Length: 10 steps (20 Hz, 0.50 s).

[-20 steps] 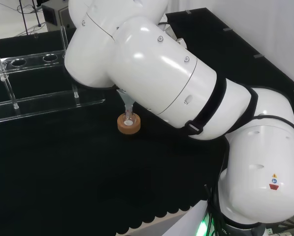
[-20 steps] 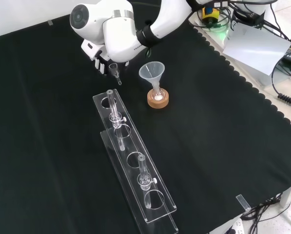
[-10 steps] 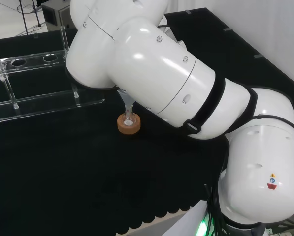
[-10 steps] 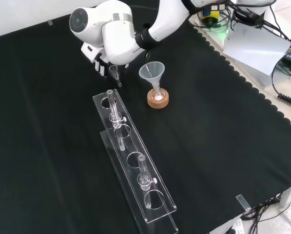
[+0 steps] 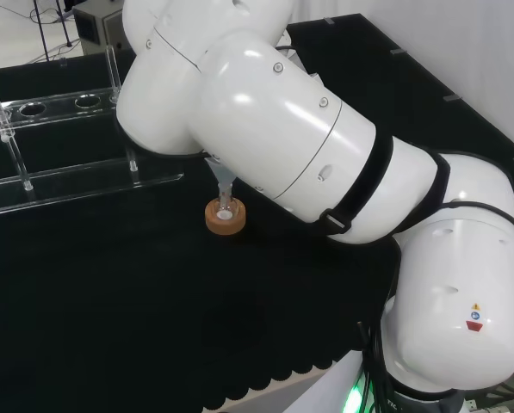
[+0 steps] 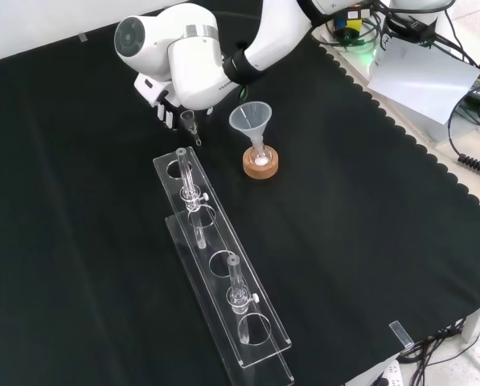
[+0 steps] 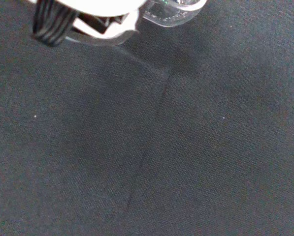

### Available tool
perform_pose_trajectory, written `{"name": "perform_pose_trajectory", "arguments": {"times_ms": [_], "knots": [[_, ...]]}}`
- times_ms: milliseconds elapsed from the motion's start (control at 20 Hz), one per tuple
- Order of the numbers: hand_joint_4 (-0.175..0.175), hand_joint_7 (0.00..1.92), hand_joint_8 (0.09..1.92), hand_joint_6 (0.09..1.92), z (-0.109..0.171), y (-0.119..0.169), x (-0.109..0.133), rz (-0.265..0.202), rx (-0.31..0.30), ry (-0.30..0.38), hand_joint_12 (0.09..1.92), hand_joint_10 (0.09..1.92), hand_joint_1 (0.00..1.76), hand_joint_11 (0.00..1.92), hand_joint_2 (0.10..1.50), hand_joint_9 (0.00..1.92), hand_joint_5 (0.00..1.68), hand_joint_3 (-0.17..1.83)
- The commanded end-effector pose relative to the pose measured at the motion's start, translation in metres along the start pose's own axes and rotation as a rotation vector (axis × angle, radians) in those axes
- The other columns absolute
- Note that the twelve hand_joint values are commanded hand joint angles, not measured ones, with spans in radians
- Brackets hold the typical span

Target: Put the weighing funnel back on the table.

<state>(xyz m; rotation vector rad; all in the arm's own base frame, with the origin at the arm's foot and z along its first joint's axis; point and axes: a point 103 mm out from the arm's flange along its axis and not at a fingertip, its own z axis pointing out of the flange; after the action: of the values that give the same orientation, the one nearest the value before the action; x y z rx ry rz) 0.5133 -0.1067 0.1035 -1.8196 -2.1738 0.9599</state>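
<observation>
Now the hand point(image 6: 154, 87), far back over the surface point(image 6: 360, 209) in the front view, grips the weighing funnel point(image 6: 190, 123) with its fingers point(image 6: 168, 117). The funnel point(image 6: 251, 119) stands just to its right.

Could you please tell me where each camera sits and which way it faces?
Head: behind and above the arm, looking over it at the cork ring and rack.
Front: before the arm, looking down on the cloth; arm and hand come in from the top.
Wrist: at the wrist, looking past the hand at the cloth, weighing funnel close.
Head and front share cork ring and rack.
</observation>
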Motion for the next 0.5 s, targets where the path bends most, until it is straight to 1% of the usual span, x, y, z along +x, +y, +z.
{"name": "perform_pose_trajectory", "arguments": {"times_ms": [50,300,500], "knots": [[0.144,0.81,0.68,1.0,0.0019,0.0038,0.007,-0.007,0.012,-0.006,1.03,0.4,1.09,0.85,0.68,1.14,1.11,0.76],[0.141,0.85,0.69,1.0,0.0026,0.0053,0.0088,-0.017,0.01,-0.007,1.03,0.4,1.09,0.85,0.68,1.14,1.11,0.76],[0.136,0.83,0.68,1.0,0.0019,0.0054,0.0087,-0.015,0.011,-0.011,1.03,0.39,1.09,0.85,0.69,1.13,1.11,0.75]]}}
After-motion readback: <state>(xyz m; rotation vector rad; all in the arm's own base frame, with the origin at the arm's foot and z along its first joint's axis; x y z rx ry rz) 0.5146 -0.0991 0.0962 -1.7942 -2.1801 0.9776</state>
